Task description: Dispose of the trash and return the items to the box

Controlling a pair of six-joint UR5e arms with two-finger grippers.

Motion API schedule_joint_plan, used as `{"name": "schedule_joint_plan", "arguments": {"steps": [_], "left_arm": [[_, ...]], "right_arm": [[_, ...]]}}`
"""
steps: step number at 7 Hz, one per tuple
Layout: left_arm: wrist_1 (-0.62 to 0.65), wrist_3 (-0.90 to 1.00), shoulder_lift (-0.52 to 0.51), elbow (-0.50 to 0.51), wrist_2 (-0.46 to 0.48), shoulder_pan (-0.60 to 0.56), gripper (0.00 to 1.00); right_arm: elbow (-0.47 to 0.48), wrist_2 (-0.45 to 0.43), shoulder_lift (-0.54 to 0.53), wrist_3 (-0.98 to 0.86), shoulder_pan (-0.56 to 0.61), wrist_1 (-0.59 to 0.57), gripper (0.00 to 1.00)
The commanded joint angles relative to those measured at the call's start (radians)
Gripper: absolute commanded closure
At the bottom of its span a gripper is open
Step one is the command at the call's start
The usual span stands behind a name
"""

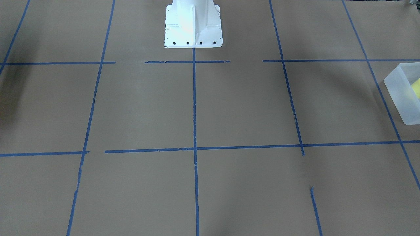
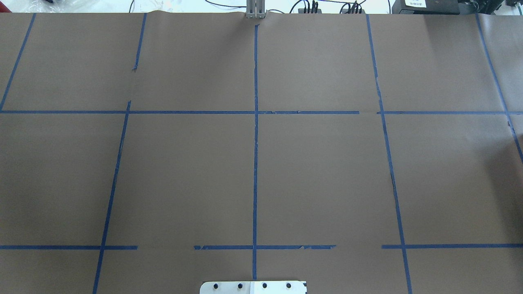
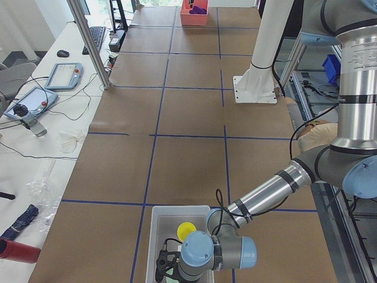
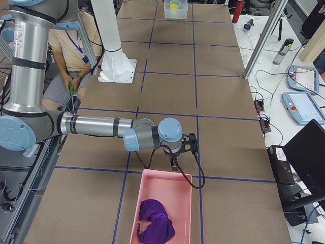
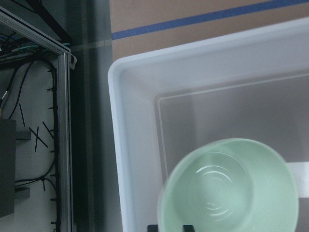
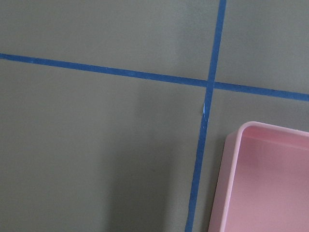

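Note:
In the left wrist view my left gripper is letting go of the pale mint-green bowl, above the inside of the translucent white box. Only the dark fingertips show at the bottom edge. From the left side the gripper hangs over the box, with the yellow cup standing inside. The box and cup also show at the right edge of the front view. My right gripper hovers by the near rim of the pink bin; I cannot tell whether it is open or shut.
The pink bin holds a crumpled purple item; its corner shows in the right wrist view. The white robot base stands at the table's middle edge. A metal frame with cables lies beyond the table edge beside the box.

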Motion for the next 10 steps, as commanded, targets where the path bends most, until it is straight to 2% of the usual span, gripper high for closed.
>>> {"name": "schedule_joint_plan", "arguments": {"steps": [1, 2, 3, 5, 6, 7, 8, 9, 10], "left_arm": [[0.081, -0.099, 0.012, -0.220, -0.053, 0.000, 0.00], [0.182, -0.186, 0.015, -0.357, -0.145, 0.001, 0.00], [0.288, -0.201, 0.038, -0.487, -0.181, 0.014, 0.00], [0.572, -0.253, 0.040, -0.748, -0.172, 0.137, 0.00], [0.572, -0.256, 0.064, -0.767, -0.184, 0.185, 0.00], [0.578, -0.354, 0.067, -0.843, -0.222, 0.306, 0.00], [0.573, -0.458, 0.069, -0.870, -0.226, 0.389, 0.00], [0.509, -0.381, 0.130, -0.875, -0.236, 0.390, 0.00], [0.299, -0.367, 0.247, -0.867, -0.279, 0.390, 0.00]], "right_arm": [[0.077, -0.006, 0.021, 0.178, -0.050, 0.003, 0.00], [0.144, -0.056, 0.021, 0.255, -0.093, 0.003, 0.00], [0.170, -0.098, 0.021, 0.278, -0.115, 0.001, 0.00], [0.165, -0.098, 0.009, 0.280, -0.113, 0.001, 0.00], [0.162, -0.097, 0.008, 0.280, -0.113, 0.000, 0.00], [0.148, -0.095, 0.008, 0.280, -0.113, 0.000, 0.00], [0.158, -0.092, -0.005, 0.277, -0.112, 0.001, 0.00], [0.162, -0.093, -0.020, 0.272, -0.110, 0.009, 0.00], [0.151, -0.090, -0.023, 0.271, -0.110, 0.007, 0.00]]}}
